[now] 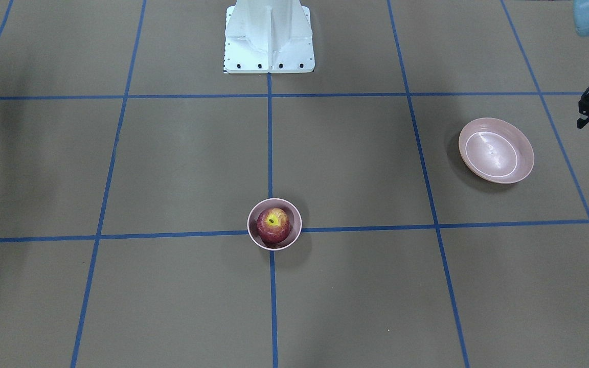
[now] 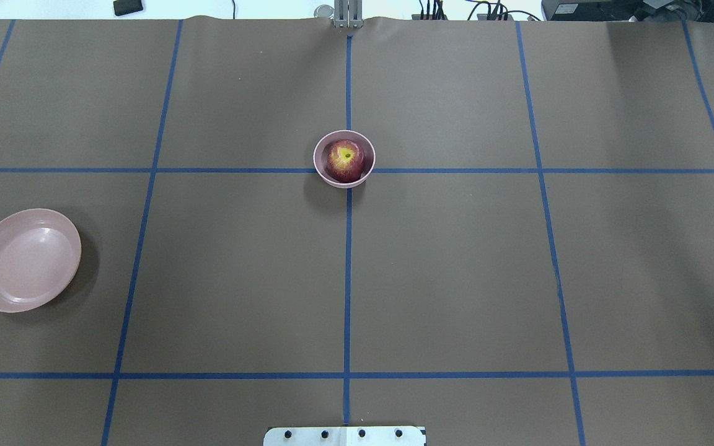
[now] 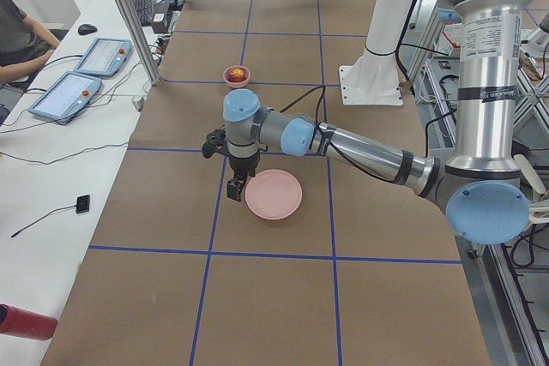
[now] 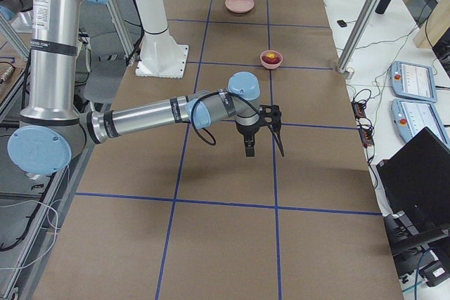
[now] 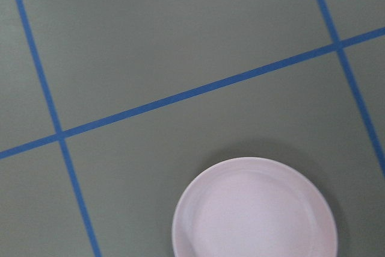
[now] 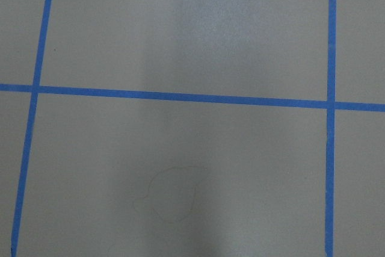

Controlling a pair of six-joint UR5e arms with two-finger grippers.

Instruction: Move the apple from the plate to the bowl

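Brown tabletop [image 2: 456, 279] with a wide pink plate [image 2: 25, 260], a small bowl [image 2: 343, 182] and an apple [image 2: 344, 160].
Plate at the robot's left, left gripper [image 3: 234, 188] just beside it, right gripper [image 4: 265, 151] well apart; I cannot tell whether either is open or closed. The central bowl holds the red apple.

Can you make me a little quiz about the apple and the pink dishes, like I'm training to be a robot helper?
1. True or false: the plate has nothing on it.
2. Where is the apple? A: in the bowl. B: on the plate. C: nowhere in sight.
3. Fill in: the end effector hanging beside the plate belongs to the robot's ____ arm.

Key: 1 true. 2 A. 3 left.
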